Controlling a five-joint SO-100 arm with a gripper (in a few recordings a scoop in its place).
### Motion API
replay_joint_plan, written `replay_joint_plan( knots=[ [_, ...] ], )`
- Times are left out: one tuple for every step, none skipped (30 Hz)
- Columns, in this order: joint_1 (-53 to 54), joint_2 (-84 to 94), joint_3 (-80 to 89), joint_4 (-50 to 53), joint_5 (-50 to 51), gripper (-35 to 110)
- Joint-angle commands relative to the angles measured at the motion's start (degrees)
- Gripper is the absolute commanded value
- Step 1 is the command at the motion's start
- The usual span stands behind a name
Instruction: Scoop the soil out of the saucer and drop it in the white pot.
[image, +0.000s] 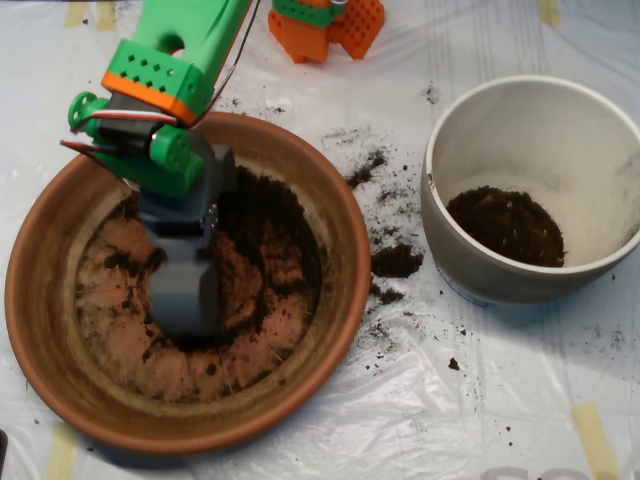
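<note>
The terracotta saucer (330, 215) fills the left half of the overhead view. Dark soil (265, 215) lies in a heap along its upper right inside, with thin crumbs scattered over the bare floor. My grey scoop (184, 295) points down into the saucer, left of the heap, its tip resting at the floor among crumbs. The green and orange arm (165, 70) reaches in from the top left. The white pot (600, 170) stands at the right, apart from the saucer, with a dark patch of soil (506, 225) on its bottom.
Spilled soil clumps (396, 260) lie on the white plastic sheet between saucer and pot, with more crumbs (365, 165) above them. An orange and green gripper of another arm shows at the top centre. Tape strips mark the sheet's edges.
</note>
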Motion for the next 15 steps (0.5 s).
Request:
replay_joint_plan(
  knots=[
    [0.5, 1.1, -4.8, 1.8, -1.0, 65],
    [0.5, 0.6, -5.4, 2.0, -1.2, 66],
    [0.5, 0.4, -5.4, 2.0, -1.6, 66],
    [0.5, 0.1, -5.5, 1.9, -2.0, 67],
    [0.5, -0.4, -6.0, 1.8, -2.0, 68],
    [0.6, -1.0, -6.5, 1.8, -2.1, 68],
    [0.6, -1.8, -7.6, 1.8, -2.1, 68],
    [0.7, -2.5, -9.1, 2.5, -2.0, 68],
    [0.7, -3.8, -11.0, 3.6, -1.8, 67],
    [0.7, -5.4, -13.3, 4.9, -1.8, 67],
    [0.9, -6.9, -15.2, 6.2, -1.8, 67],
    [1.0, -8.0, -16.5, 6.8, -1.9, 66],
    [1.1, -8.8, -17.0, 6.8, -2.3, 65],
    [1.2, -9.3, -17.1, 7.1, -2.8, 64],
    [1.3, -9.7, -17.1, 7.3, -3.0, 63]
  ],
)
